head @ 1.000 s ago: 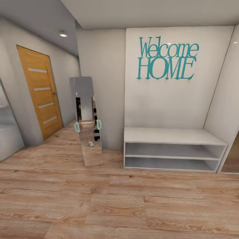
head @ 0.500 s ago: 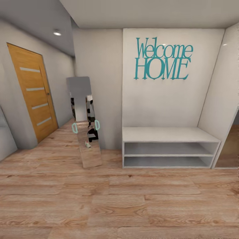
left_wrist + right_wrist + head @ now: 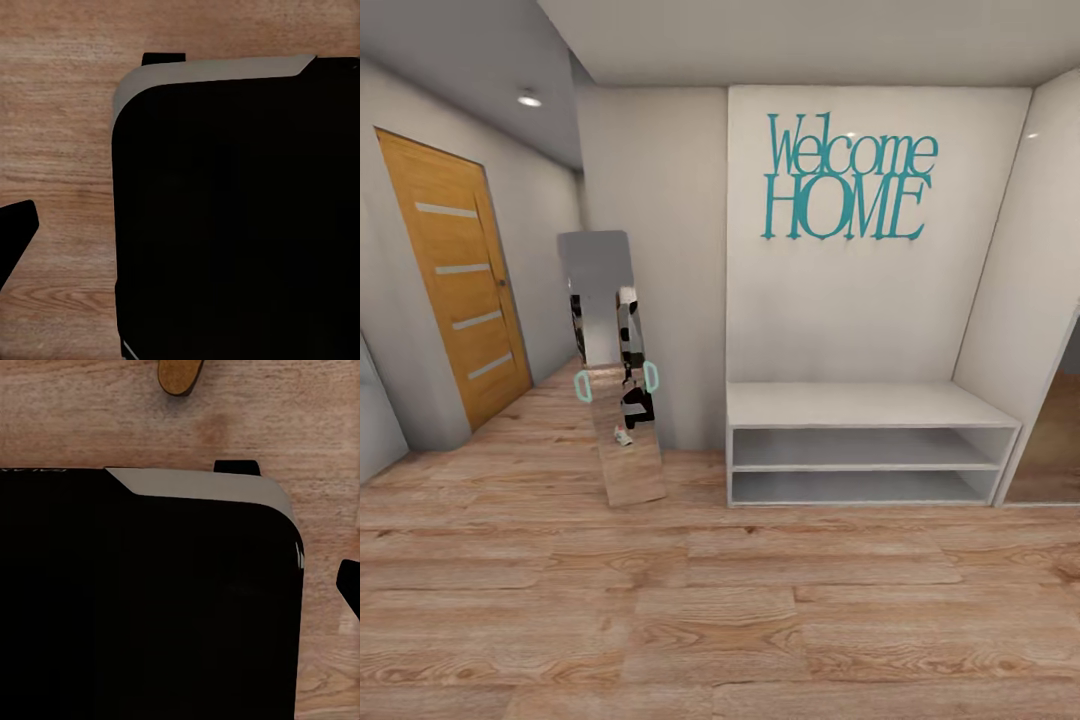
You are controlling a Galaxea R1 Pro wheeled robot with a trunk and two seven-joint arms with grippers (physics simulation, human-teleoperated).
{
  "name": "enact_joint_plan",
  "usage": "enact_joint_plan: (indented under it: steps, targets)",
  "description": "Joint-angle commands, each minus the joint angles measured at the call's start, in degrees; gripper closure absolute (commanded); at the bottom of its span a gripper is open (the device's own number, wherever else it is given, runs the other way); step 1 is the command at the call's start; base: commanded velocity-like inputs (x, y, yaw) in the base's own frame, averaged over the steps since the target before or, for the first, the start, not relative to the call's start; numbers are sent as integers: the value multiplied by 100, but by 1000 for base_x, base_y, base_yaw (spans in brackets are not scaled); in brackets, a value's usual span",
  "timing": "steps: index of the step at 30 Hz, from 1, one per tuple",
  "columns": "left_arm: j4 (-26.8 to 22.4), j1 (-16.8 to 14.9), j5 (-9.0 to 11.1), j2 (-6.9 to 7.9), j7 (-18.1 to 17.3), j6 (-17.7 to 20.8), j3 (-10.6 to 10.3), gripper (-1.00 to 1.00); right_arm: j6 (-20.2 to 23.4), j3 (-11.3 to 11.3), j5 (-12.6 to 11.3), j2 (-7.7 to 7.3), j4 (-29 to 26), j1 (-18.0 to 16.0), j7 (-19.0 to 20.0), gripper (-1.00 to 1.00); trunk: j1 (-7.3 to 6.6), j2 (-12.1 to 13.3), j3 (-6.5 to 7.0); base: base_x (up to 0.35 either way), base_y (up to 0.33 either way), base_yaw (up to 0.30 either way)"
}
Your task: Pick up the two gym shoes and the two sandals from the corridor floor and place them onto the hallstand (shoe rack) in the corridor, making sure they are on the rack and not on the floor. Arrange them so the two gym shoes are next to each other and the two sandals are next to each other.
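Note:
The corridor floor (image 3: 760,620) of light wood planks stretches ahead of me. The gym shoes are out of view. In the right wrist view a rounded tan-brown end (image 3: 180,375) of something lies on the planks beyond my black body (image 3: 150,600); I cannot tell whether it is a sandal. A sliver of a grey unit (image 3: 375,420) shows at the left edge, too little to say whether it is the hallstand. One dark fingertip (image 3: 15,236) shows in the left wrist view and one dark fingertip (image 3: 351,585) in the right wrist view.
A low white bench (image 3: 860,405) with two open shelf slots stands against the far wall under a teal "Welcome HOME" sign (image 3: 848,178). A tall mirror (image 3: 610,370) leans left of it. An orange door (image 3: 450,290) is further left. An opening (image 3: 1050,440) lies at the right.
The whole head view has shifted left, so the camera has moved; the door, mirror and bench keep their places relative to one another.

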Motion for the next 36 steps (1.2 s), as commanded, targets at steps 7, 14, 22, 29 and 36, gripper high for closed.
enact_joint_plan:
  steps: [7, 14, 22, 29, 36]
  targets:
    - [-3, -3, -2, 2, 4, 4, 2, -100, 0, -4, 1, 1, -4, -1, -3, -100, 0, -3, -6, 0, 104, -1]
    - [-3, -2, -2, 8, 4, 4, 2, -100, 3, -4, 1, 1, -2, -2, -3, -100, 0, -3, -6, 0, 207, 0]
    - [-3, -2, -1, 9, 4, 4, 2, -100, 1, -4, 1, 1, -3, -2, -3, -100, 0, -3, -6, 0, 84, 0]
    - [-3, -2, 1, 6, 4, 4, 2, -100, 0, -4, 1, 1, -4, -1, -3, -100, 0, -3, -6, 0, 146, 0]
    - [-3, -5, 0, 1, 4, 4, 2, -100, 3, -4, 1, 1, -4, -1, -3, -100, 0, -3, -6, 0, 254, -7]
